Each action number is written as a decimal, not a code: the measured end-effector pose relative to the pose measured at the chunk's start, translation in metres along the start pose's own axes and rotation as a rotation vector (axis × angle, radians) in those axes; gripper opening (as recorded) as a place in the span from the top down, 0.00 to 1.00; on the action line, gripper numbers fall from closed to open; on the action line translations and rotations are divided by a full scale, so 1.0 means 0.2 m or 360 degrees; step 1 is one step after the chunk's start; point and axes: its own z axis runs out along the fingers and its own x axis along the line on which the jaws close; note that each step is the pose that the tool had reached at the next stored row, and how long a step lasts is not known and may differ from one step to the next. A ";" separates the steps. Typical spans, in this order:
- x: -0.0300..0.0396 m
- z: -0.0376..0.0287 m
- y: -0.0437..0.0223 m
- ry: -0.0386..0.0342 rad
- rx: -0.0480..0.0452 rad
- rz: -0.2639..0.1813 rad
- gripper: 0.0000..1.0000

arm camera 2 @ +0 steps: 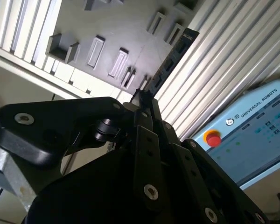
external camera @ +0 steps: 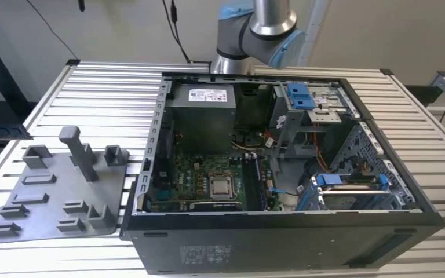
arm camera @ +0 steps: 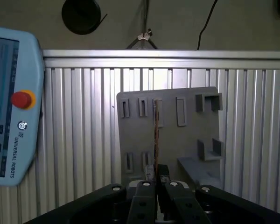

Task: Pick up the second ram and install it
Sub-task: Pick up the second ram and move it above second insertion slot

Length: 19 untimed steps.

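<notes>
We are pinching the second ram [arm camera: 155,135] [arm camera 2: 170,63] by one end in our gripper [arm camera: 156,173] [arm camera 2: 142,95], fingers closing on it, grey fixture tray [arm camera: 186,135] [arm camera 2: 107,32] lying behind it in both wrist views, open computer case [external camera: 284,243] sitting beside that tray on the slatted table [external camera: 91,87].

The claw [arm camera: 156,173] is clamped tight on the second ram [arm camera: 155,135].

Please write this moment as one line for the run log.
gripper: shut on second ram | second ram: held over grey tray | install: not yet done
</notes>
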 end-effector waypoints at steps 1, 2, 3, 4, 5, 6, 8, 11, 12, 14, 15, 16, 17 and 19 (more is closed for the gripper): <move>0.000 -0.001 -0.002 0.0000 0.0000 0.0000 0.86; 0.000 -0.001 -0.007 0.0000 0.0000 0.0000 0.86; 0.000 0.000 -0.013 0.0000 0.0000 0.0000 0.86; 0.000 0.000 -0.022 0.0000 0.0000 0.0000 0.86; -0.001 0.000 -0.031 0.0001 0.0000 0.0000 0.86; -0.001 0.000 -0.042 0.0002 0.0000 0.0000 0.86; -0.002 0.000 -0.065 0.0003 0.0000 0.0000 0.86; -0.004 0.000 -0.099 0.0005 0.0000 0.0000 0.86; -0.006 0.000 -0.112 0.0005 0.0000 0.0000 0.86; -0.008 0.000 -0.138 0.0006 0.0000 0.0000 0.86; -0.009 0.000 -0.151 0.0006 0.0000 0.0000 0.86; -0.010 0.000 -0.164 0.0006 0.0000 0.0000 0.86; -0.011 0.000 -0.177 0.0006 0.0000 0.0000 0.86; -0.014 0.000 -0.204 0.0006 0.0000 0.0000 0.86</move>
